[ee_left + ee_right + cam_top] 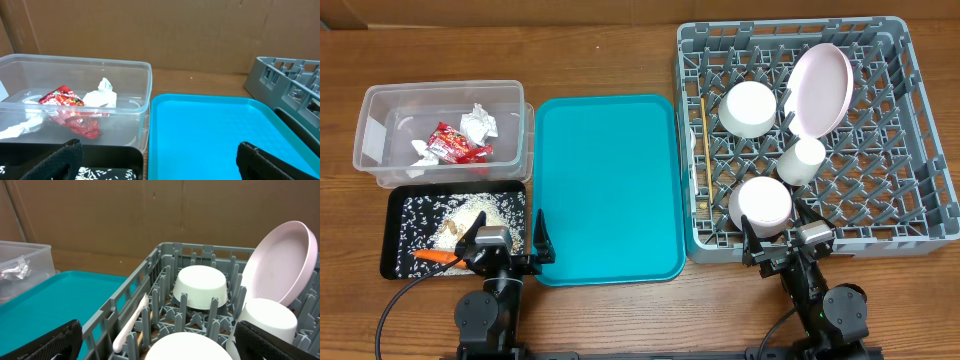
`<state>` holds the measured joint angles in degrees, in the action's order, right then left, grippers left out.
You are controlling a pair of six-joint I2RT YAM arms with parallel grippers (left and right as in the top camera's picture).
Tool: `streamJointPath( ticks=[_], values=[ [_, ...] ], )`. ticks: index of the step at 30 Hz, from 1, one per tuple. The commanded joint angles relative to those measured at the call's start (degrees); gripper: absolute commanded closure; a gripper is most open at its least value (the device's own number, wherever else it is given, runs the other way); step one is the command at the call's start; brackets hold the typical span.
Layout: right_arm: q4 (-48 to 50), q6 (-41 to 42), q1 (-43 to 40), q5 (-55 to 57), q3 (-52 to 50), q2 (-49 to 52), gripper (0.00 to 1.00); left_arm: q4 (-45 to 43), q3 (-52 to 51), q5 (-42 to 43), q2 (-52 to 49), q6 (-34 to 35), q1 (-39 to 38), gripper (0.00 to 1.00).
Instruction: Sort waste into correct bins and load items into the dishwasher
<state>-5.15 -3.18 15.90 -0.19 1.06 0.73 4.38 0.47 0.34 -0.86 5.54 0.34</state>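
Jaws left and right stand wide, empty; teal tray (610,185) lies between tub (378,125) and rack (910,190).

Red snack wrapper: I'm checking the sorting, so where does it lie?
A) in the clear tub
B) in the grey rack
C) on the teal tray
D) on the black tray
A: the red snack wrapper lies inside the clear tub, beside a paper wad.

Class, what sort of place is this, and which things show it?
Probably a robot test bench staged for dish clearing, not a real kitchen: a cardboard backdrop behind a wooden table, a grey dish rack holding bowls, and a clear tub of waste.
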Motion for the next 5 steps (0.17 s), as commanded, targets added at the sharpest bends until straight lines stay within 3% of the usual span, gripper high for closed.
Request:
streamJointPath(
  ticks=[1, 5],
  values=[
    [0.3, 0.2, 0.3, 0.1, -0.6, -0.6, 0.00, 0.0, -0.2, -0.4, 0.6, -1.3, -0.5, 0.00],
    [0.3, 0.2, 0.3, 0.1, -0.6, -0.6, 0.00, 0.0, -0.2, -0.4, 0.6, -1.3, -0.5, 0.00]
  ],
)
